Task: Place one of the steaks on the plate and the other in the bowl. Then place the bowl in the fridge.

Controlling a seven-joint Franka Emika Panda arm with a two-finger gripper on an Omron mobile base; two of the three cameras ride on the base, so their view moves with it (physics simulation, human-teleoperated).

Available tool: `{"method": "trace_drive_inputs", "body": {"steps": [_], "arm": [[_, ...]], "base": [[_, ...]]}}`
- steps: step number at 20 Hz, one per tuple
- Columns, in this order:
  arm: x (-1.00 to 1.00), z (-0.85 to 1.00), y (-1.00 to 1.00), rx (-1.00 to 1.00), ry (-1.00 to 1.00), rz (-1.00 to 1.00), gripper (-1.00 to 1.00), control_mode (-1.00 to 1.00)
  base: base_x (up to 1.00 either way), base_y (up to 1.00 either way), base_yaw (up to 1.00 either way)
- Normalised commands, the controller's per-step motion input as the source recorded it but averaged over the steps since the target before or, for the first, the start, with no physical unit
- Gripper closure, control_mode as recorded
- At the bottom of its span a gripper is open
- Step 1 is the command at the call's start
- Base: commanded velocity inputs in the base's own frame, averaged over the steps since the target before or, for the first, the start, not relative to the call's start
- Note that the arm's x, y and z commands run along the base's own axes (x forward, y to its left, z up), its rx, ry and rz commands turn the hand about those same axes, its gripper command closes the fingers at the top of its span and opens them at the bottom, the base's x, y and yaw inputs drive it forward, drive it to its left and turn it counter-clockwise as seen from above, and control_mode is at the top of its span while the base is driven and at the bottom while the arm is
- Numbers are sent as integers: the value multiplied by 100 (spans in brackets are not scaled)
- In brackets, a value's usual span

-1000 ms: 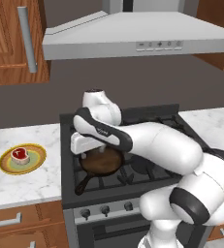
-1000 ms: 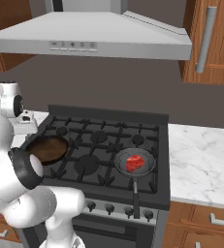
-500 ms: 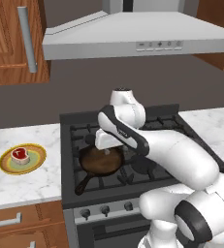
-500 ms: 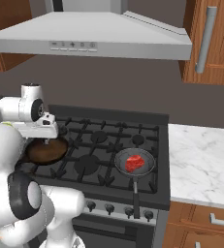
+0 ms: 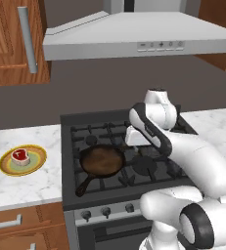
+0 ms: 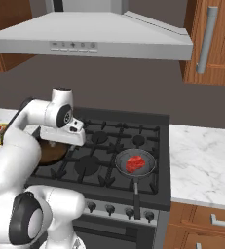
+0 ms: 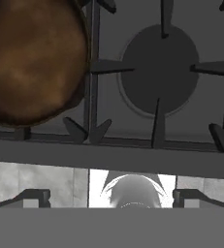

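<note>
One steak (image 5: 20, 155) is lying on the plate (image 5: 37, 162), at the left edge of the left base view, on the marble counter (image 5: 31, 185) beside the stove (image 5: 109, 146). The other steak (image 6: 135, 164) is sitting in a small dark pan (image 6: 150, 168) on the front right burner, lower centre of the right base view, its handle pointing toward the stove's front edge.

The end effector (image 7: 111, 196) is hovering over the stove, jaws standing wide apart and gripping nothing; in the hand view a bare burner (image 7: 159, 70) is showing. A brown skillet (image 5: 102, 161) is resting on the front left burner, just left of the hand. The range hood (image 5: 139, 36) is hanging across the top of both base views.
</note>
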Motion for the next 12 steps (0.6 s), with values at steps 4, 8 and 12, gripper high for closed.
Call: {"method": "trace_drive_inputs", "body": {"steps": [4,8,12], "arm": [[23,0,-100,0,14,-12,-100,-100],[21,-1,-96,0,11,-5,-100,-100],[28,-4,-77,0,4,-5,-100,-100]], "base": [[0,0,0],[0,0,0],[0,0,0]]}}
